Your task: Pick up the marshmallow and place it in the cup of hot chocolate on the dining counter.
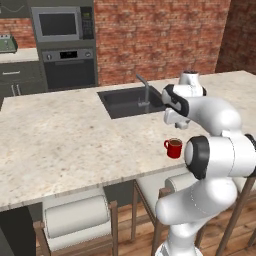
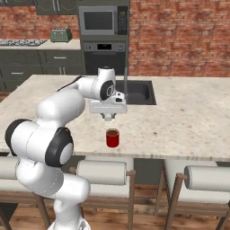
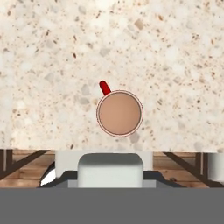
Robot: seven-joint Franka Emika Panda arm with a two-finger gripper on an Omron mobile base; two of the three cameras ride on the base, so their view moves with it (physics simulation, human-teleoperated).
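The cup of hot chocolate (image 1: 173,148) (image 2: 112,138) is a small red mug standing near the front edge of the dining counter (image 1: 60,145) (image 2: 188,117). In the hand view I look straight down into the cup (image 3: 119,113); its inside is brown and its handle points up-left. My gripper (image 1: 178,126) (image 2: 108,117) (image 3: 110,173) hangs a short way above the cup, pointing down. It is shut on the marshmallow (image 3: 110,169), a pale block held between the fingers at the bottom of the hand view.
A dark sink (image 1: 131,101) (image 2: 140,92) with a faucet (image 1: 144,90) lies just behind the gripper. Padded stools (image 1: 75,220) (image 2: 101,173) stand below the counter's front edge. An oven and a microwave (image 1: 59,24) are at the far wall.
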